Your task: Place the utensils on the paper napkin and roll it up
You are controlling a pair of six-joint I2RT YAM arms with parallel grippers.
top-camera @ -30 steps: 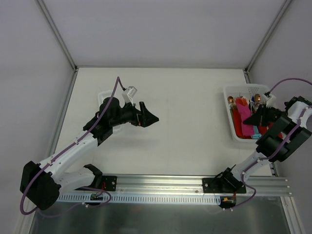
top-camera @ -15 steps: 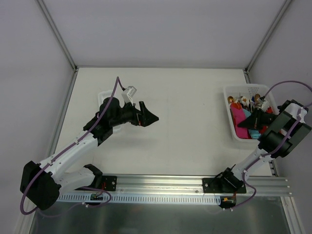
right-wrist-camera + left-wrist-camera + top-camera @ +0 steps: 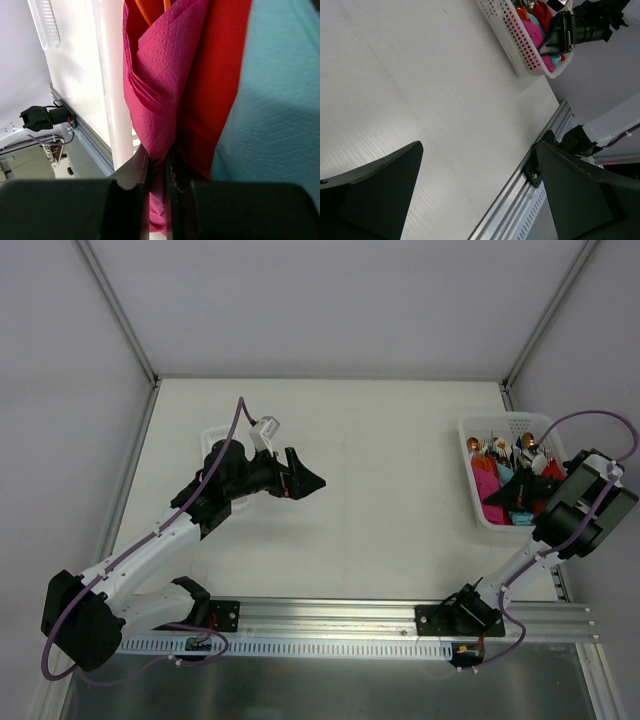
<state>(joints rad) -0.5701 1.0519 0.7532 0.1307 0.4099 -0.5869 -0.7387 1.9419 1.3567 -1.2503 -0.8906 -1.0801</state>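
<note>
since a second ago the right arm has moved down into the basket, and the paper napkin (image 3: 484, 480) has shifted with it toward the left wall of the basket (image 3: 505, 420); the left arm has not moved.

from above, the basket sits at the right edge of the worktop (image 3: 380, 490), toward the far corner. the right end effector (image 3: 497, 496) is down inside it at the magenta sheet. the left end effector (image 3: 312, 480) hangs over the left half of the worktop.

in the left wrist view, its fingers (image 3: 375, 190) stand wide apart with only bare worktop (image 3: 420, 90) between them. the basket (image 3: 520, 45) shows far off, pink napkin (image 3: 532, 30) inside.

in the right wrist view, the end effector (image 3: 159, 165) is nearly closed, pinching a folded edge of the paper napkin (image 3: 160, 75). a red napkin (image 3: 220, 75) and a teal napkin (image 3: 280, 100) press against it. orange utensils (image 3: 152, 10) show above the fold, probably the task's own.

the sheet looks thin, soft and very light. it will likely drape and crumple rather than hold flat, and could tear if tugged against its neighbours. a corner or free edge seems the best hold.
</note>
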